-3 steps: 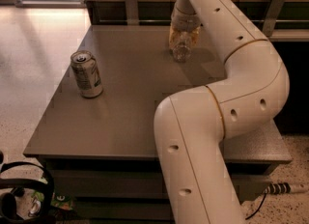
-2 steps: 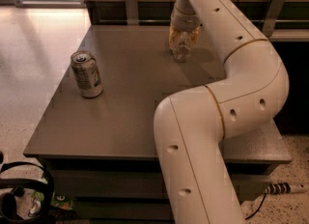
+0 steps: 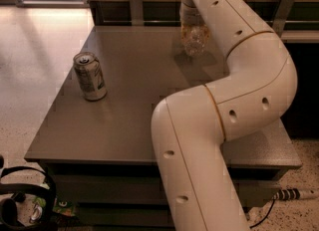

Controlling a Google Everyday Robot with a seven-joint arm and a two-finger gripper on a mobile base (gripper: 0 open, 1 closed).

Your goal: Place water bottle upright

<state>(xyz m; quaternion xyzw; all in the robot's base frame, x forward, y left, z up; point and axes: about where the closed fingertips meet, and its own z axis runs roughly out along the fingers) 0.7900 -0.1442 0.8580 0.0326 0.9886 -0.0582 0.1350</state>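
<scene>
The water bottle [image 3: 194,40] is a small clear ribbed bottle, held on its side just above the far middle of the grey table [image 3: 129,110]. Part of it is hidden inside my gripper [image 3: 191,20], which comes down on it from above and is shut around it. The bottle is just above the tabletop, with its shadow right beneath it. My large white arm [image 3: 234,90] bends across the right side of the view and hides part of the gripper.
A green-and-white soda can [image 3: 90,76] stands upright on the left part of the table. A wood-panelled wall and metal brackets [image 3: 134,5] run behind the table's far edge. Black headphones [image 3: 20,200] and a cable [image 3: 284,195] lie on the floor.
The bottle and gripper have shifted slightly right and up. The can has not moved.
</scene>
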